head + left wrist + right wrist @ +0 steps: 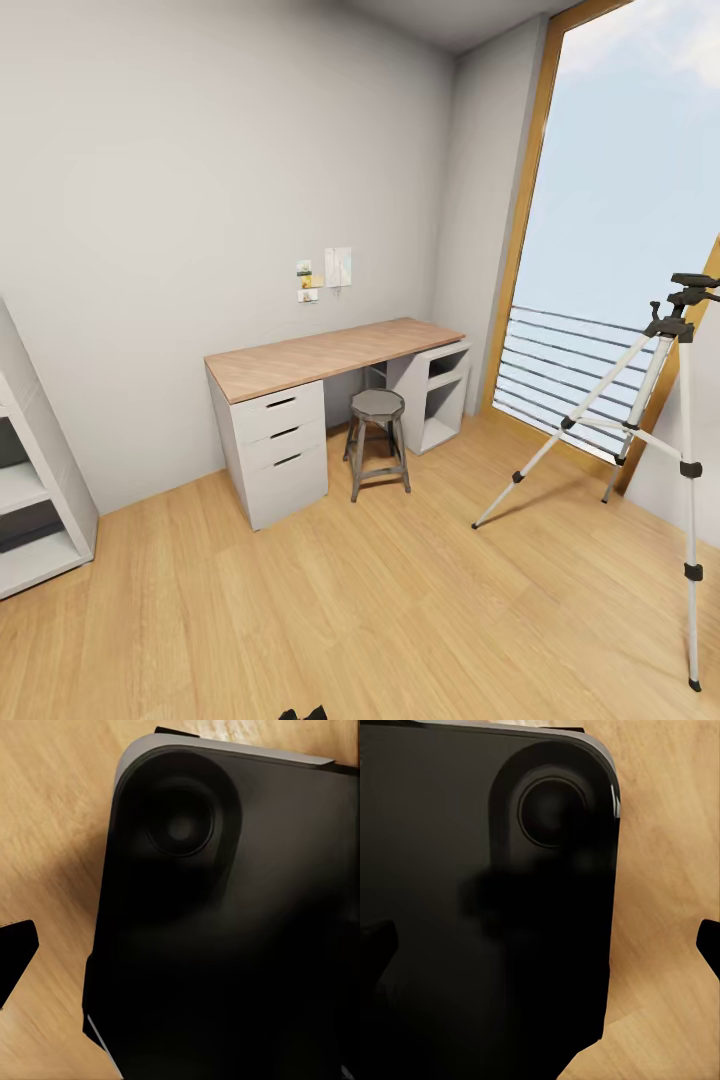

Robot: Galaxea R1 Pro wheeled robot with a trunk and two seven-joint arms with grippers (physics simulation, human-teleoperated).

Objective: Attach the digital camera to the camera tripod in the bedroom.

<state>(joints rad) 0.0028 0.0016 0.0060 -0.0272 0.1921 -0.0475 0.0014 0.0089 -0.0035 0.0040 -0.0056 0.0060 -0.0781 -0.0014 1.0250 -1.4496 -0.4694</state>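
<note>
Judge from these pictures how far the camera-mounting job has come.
Done: the robot sees the camera tripod, standing on the wood floor by the window, near the desk and stool. In hand: nothing evident. Left: fetching the digital camera and attaching it; the tripod head looks bare.

Pale grey walls (pixel 180 200). Light honey wood plank floor (pixel 380 600), fine grain running along the boards. Table (pixel 330 355) with a warm brown wood-grain top over white drawers with dark slot handles. Stool (pixel 378 440) in dull grey metal. Camera tripod (pixel 640 420): silver-white legs, black joints, feet and head. Window frame (pixel 525 210) ochre wood; pale blue sky with soft white cloud behind dark grey railing bars (pixel 560 375). Shelf unit (pixel 35 480) off-white. Glossy black robot base (pixel 240 945) with a thin silver-grey rim.
</note>
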